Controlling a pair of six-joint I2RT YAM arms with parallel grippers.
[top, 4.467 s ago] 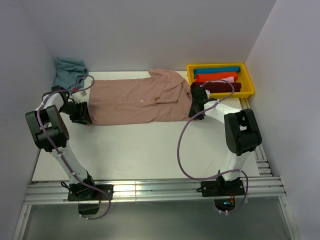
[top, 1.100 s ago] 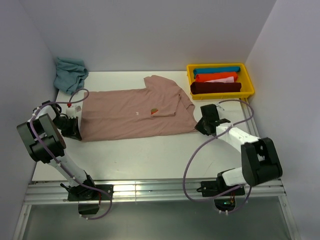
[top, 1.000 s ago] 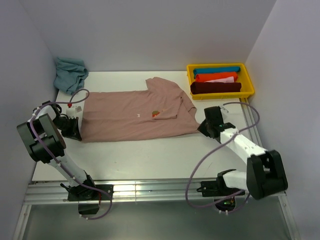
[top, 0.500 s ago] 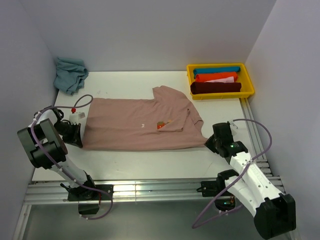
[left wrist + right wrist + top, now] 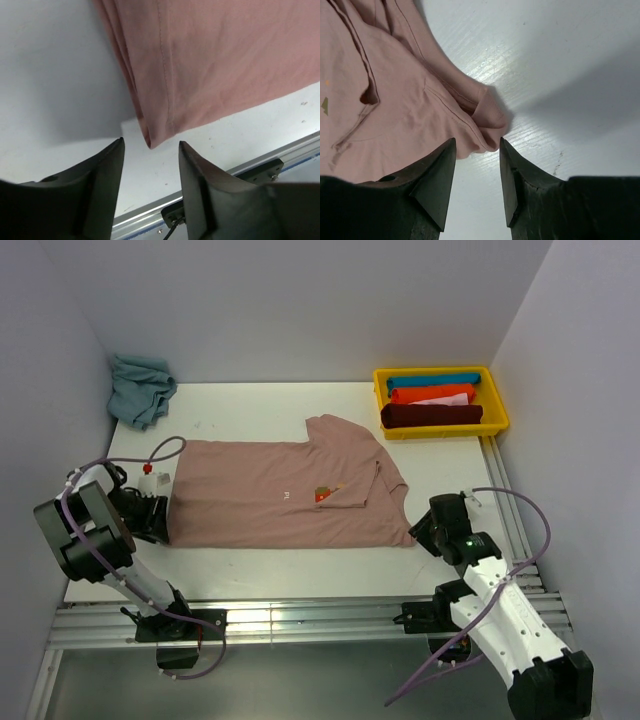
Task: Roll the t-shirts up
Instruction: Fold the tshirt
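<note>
T-shirt (image 5: pixel 285 505) between end effectors (image 5: pixel 158 516) (image 5: pixel 421 531)

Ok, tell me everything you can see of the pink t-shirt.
The pink t-shirt is soft dusty-pink cloth, short-sleeved, with a small orange-brown chest print. It lies flat across the white table, apparently folded lengthwise, hem left, sleeves right. Its hem corner sits between the left gripper's open jaws, its bunched right edge between the right gripper's; neither clamps it.
</note>
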